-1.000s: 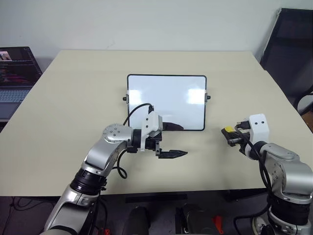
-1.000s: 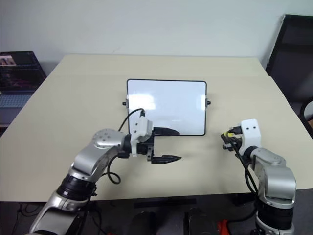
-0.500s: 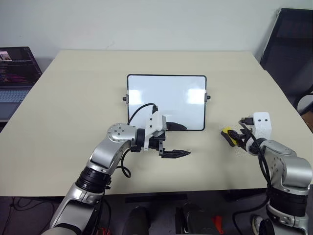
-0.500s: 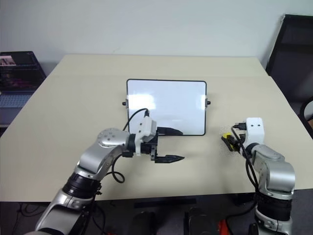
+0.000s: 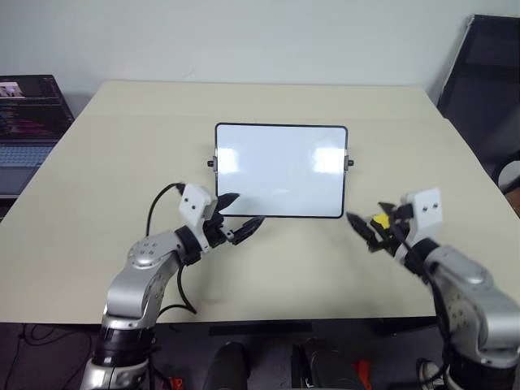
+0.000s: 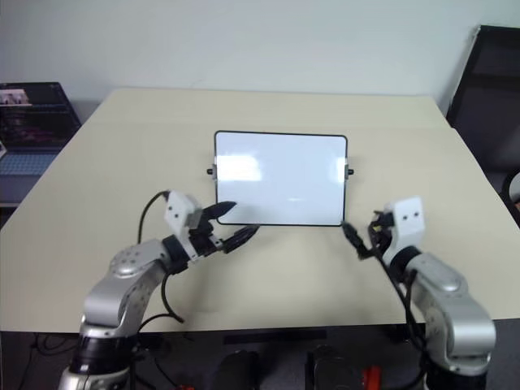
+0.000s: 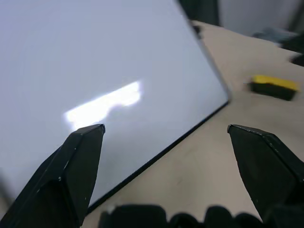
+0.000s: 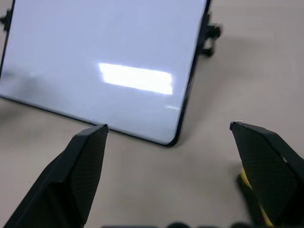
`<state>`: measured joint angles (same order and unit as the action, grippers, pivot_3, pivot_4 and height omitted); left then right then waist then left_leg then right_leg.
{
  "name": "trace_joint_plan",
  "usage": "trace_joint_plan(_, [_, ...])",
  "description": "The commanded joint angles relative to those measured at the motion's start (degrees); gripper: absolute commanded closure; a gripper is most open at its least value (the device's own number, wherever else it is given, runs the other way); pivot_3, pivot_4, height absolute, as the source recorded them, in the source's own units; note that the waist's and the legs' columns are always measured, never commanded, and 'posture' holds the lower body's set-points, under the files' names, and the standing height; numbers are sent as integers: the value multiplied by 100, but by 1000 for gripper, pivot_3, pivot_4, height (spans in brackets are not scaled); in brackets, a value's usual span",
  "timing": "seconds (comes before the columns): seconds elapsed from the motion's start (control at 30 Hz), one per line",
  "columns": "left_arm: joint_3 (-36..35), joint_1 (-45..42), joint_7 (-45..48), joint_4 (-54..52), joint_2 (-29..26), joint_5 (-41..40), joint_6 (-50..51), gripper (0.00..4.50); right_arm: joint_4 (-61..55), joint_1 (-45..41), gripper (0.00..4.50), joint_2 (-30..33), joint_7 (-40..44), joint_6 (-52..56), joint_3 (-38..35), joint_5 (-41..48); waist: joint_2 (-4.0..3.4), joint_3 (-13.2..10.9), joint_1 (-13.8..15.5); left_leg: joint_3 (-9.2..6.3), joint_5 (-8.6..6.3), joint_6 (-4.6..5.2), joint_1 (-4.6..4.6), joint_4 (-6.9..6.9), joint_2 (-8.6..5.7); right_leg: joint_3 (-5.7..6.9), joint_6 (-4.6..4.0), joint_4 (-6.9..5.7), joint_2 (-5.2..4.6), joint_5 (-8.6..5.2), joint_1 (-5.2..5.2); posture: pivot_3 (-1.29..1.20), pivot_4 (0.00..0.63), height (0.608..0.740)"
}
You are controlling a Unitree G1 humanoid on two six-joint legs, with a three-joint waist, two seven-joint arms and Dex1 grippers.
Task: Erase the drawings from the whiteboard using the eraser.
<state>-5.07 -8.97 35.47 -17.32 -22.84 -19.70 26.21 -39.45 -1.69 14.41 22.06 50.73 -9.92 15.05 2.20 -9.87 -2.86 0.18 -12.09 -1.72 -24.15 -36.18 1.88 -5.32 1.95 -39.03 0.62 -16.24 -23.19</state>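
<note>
Eraser (image 5: 379,220) lies on bench just right of whiteboard (image 5: 280,170), clear of my wide-open right hand (image 5: 367,229); left hand (image 5: 241,219) also spread.

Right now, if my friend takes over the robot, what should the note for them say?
Left gripper: open, holding nothing, at the whiteboard's near left corner.
Right gripper: open, holding nothing, just right of the board's near right corner.
Whiteboard: standing in the middle of the table, showing glare but no drawings.
Eraser: lying on the table right of the board, by the right gripper, not held.
Done: the board looks wiped clean and the eraser is set down.
Left: probably nothing beyond pulling both arms back.
</note>
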Motion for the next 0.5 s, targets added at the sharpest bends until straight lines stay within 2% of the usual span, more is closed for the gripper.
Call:
trace_joint_plan(0.03, [-398, 595, -847, -763, 221, 245, -92, 0, -94, 827, 18, -514, -362, -1817, 577, -424, 10, 11, -5, 1, 0, 0, 2, 0, 0, -1, 3, 2, -2, 0, 2, 0, 150, 740])
trace_joint_plan(0.1, [-441, 987, -1019, -953, 264, 335, -152, 0, 13, 1246, 18, -985, -456, -2315, 620, -229, 9, 12, -16, 1, 0, 0, 8, 4, 7, -2, 24, 0, -4, -14, 4, 0, 150, 740])
trace_joint_plan(0.17, [-449, 1161, -1166, -1056, 297, 399, -216, 0, 210, 1443, 18, -1158, -519, -2802, 643, -283, 9, 11, -23, 5, 0, -1, 16, 3, 11, -4, 22, -1, -9, -15, 6, 0, 150, 740])
trace_joint_plan(0.3, [-427, 1231, -1516, -1189, 374, 569, -266, 0, 555, 1425, 18, -1124, -505, -3303, 427, -162, 11, 12, -19, 9, 17, 22, 29, -3, -1, -2, 31, 0, -11, -9, 21, 0, 150, 740])
trace_joint_plan(0.5, [-214, 1163, -1828, -1201, 437, 837, -309, 0, 834, 1287, 18, -794, -361, -3436, 286, 12, 11, 12, -10, 8, 19, 25, 58, -2, -5, -7, -1, 5, -12, -28, 56, 0, 150, 740])
